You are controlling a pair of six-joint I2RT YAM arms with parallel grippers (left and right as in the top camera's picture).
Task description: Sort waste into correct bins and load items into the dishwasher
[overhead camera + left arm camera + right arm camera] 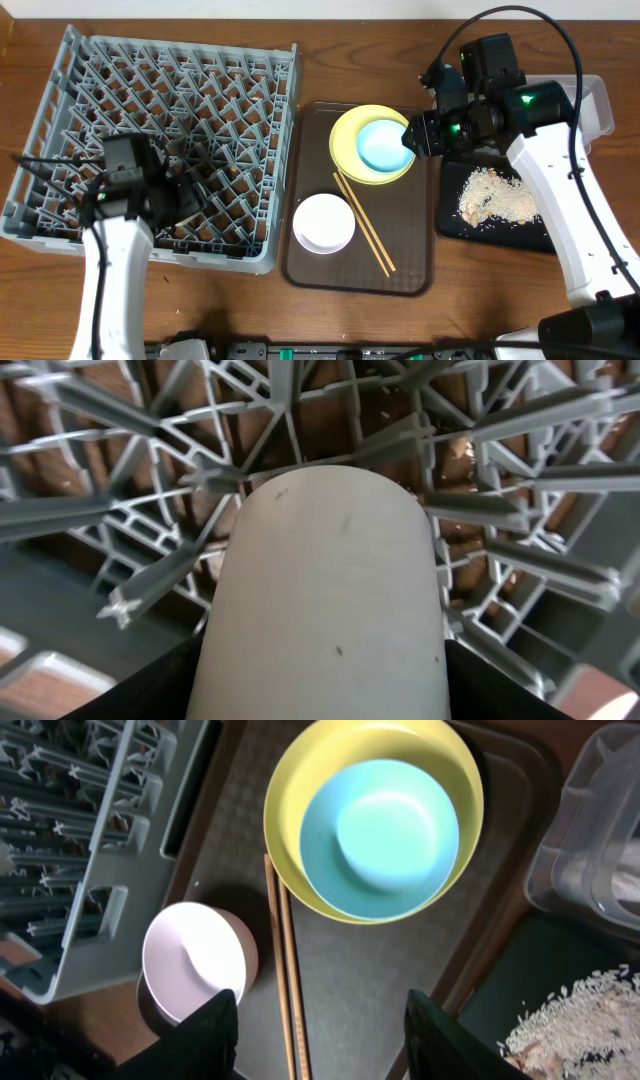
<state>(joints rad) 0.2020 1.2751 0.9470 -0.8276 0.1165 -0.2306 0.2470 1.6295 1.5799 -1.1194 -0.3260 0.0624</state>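
a: overhead first. what is the right tool (418, 133) doing?
b: it hangs at the right edge of the light blue bowl (383, 145). the bowl sits in the pale yellow plate (342, 150) at the far end of the brown tray (320, 275). from up here i cannot tell how far the tool is spread.
a: and around it?
b: the white bowl (323, 222) is at the tray's near left, with the chopsticks (363, 222) slanting beside it. to the right, food scraps (497, 195) are heaped in the black tray (450, 225), and the clear tub (600, 100) lies beyond. the left tool (185, 195) is low over the near part of the grey dish rack (200, 80), on the left of the bench (470, 315).
a: left wrist view?
b: a pale rounded shape (330, 600) fills the middle, with the rack's lattice behind. that tool is apart.
a: right wrist view?
b: the two dark fingers (210, 1030) stand well apart with nothing between them, above the brown tray. the blue bowl is upright, empty and nested in the plate. the chopsticks lie side by side, their far ends at the plate's rim.
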